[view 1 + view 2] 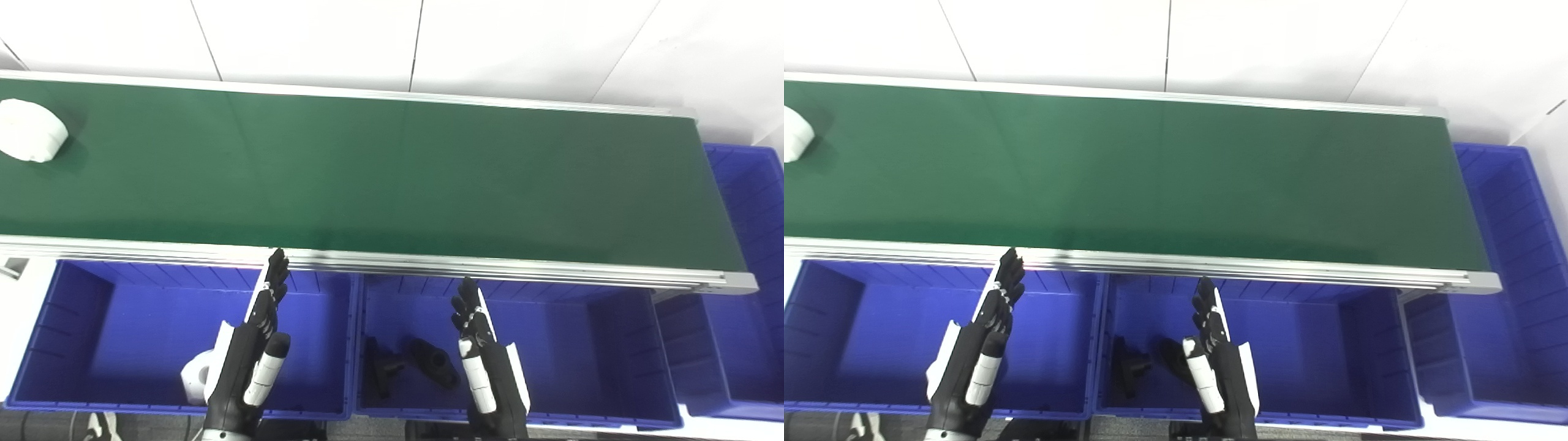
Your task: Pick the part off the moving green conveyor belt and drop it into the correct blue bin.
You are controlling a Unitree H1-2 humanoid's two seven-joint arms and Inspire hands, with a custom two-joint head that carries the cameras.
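Belt: the green conveyor belt (380,177) runs across the middle of the frame from the left edge to the right, framed by silver rails.
Part on belt: a white part (30,130) lies on the belt at the far upper left of the frame, well apart from both hands; in the right eye view it is cut by the left edge.
Left bin: a blue bin (79,343) sits below the belt at lower left; a white part (195,375) lies in it near its front wall, partly hidden by the left hand in the left eye view.
Middle bin: a second blue bin (563,349) stands just beside the first, at lower centre; two black parts (432,361) lie on its floor toward its left side.
Right bin: a third blue bin (753,257) stands at the right end of the belt, along the right edge of the frame.
Left hand: the left hand (254,343) hovers over the left bin, fingers straight and pointing up toward the belt's near rail, holding nothing.
Right hand: the right hand (484,361) hovers over the middle bin, fingers likewise extended flat, holding nothing, just beside the black parts in the picture.
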